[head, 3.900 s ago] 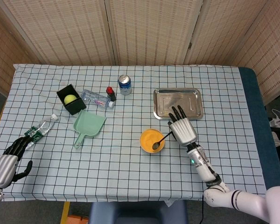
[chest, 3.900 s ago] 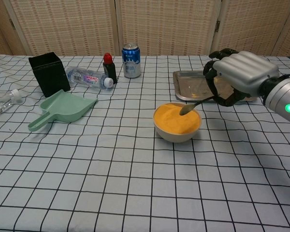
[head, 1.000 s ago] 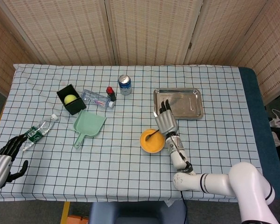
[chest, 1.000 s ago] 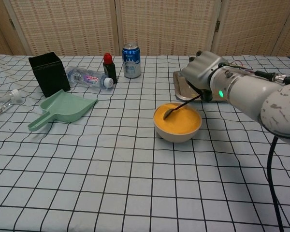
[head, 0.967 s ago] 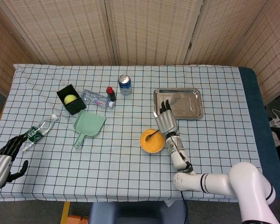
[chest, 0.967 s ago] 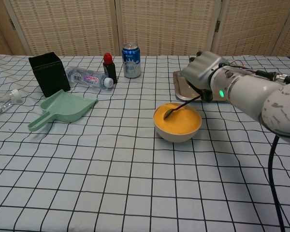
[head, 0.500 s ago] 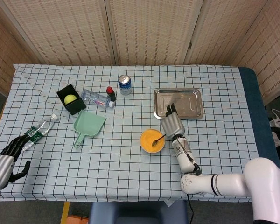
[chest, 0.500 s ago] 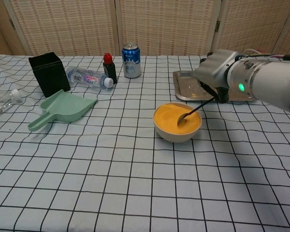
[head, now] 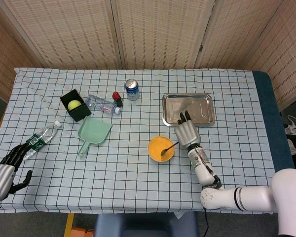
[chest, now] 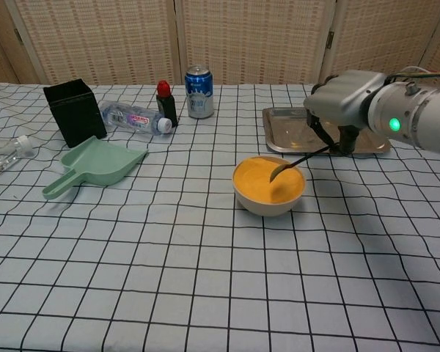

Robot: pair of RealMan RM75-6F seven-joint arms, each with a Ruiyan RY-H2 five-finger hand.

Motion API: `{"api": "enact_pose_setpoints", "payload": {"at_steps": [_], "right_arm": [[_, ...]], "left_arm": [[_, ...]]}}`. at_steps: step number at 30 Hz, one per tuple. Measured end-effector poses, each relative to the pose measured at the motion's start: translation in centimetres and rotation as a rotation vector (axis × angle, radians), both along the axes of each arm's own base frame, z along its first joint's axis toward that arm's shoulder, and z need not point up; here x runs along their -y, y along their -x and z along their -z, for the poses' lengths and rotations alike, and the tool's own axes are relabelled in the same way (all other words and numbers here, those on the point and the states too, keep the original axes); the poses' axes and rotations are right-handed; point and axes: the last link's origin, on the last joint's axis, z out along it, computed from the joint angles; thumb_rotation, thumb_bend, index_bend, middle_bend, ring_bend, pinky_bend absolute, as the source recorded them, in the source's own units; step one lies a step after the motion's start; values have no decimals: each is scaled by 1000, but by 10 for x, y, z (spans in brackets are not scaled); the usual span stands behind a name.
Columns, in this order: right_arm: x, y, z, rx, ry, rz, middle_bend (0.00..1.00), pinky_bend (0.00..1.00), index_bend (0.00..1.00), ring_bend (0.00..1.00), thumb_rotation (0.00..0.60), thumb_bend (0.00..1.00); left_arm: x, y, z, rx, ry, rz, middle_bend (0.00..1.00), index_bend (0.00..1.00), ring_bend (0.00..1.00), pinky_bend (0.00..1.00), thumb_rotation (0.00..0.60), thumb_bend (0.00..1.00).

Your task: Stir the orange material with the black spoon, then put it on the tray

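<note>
L hand point(head: 2, 175) idle at near worktop edge, fingers apart, holds nothing. White round bowl of orange powdery material point(chest: 268, 185) mid-worktop; thin black spoon point(chest: 290, 163) tip in it. R hand point(chest: 345, 99) grips handle. Risk: lifting too fast flicks powder onto cloth. Flat steel tray point(chest: 282, 132) just behind.
</note>
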Motion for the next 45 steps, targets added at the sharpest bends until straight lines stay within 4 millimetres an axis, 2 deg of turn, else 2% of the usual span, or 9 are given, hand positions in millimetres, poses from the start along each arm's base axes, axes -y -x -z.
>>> {"api": "enact_pose_setpoints", "payload": {"at_steps": [7, 20, 31, 40, 45], "right_arm": [[-5, 8, 2, -53, -40, 22, 248, 8, 1000, 0, 600, 793], [-1, 2, 16, -106, -25, 3, 248, 8, 1000, 0, 600, 793], [12, -5, 35, -134, 48, -4, 248, 8, 1000, 0, 600, 794], [26, -17, 50, -90, 116, 2, 248, 8, 1000, 0, 600, 796], [26, -19, 51, -62, 116, -1, 248, 8, 1000, 0, 600, 796]], "left_arm": [[0, 0, 0, -1, 0, -1, 18, 0, 0, 188, 600, 518], [0, 1, -1, 6, 0, -3, 18, 0, 0, 188, 600, 518], [-1, 3, -4, 21, 0, -3, 18, 0, 0, 187, 600, 519], [-1, 5, -8, 28, -5, -7, 18, 0, 0, 188, 600, 518], [0, 5, -7, 25, -5, -9, 18, 0, 0, 188, 600, 518]]}}
